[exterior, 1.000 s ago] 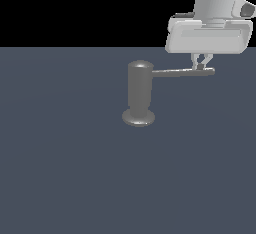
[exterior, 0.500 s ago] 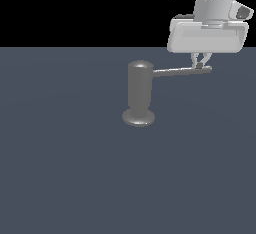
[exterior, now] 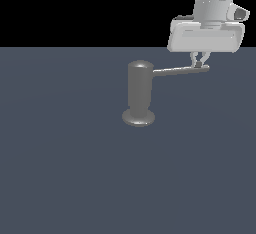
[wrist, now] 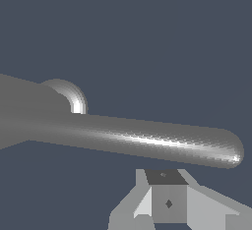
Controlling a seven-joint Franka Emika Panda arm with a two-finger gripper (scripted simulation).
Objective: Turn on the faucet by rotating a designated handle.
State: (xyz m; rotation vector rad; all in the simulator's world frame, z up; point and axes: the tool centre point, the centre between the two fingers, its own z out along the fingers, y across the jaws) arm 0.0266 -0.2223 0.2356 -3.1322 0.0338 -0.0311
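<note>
The upright grey metallic cylinder faucet (exterior: 139, 95) stands on the flat grey floor (exterior: 65, 168). Its thin straight grey metal rod handle (exterior: 180, 70) projects toward the exterior view's right. The white gripper (exterior: 199, 64) sits directly above the rod's outer end.

Flat dark blue-grey floor (exterior: 65, 168) across near and middle ground; plain black backdrop (exterior: 75, 8) beyond far edge.

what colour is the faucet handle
Grey metallic, with a bright highlight along the handle; the wrist view shows it best.
</note>
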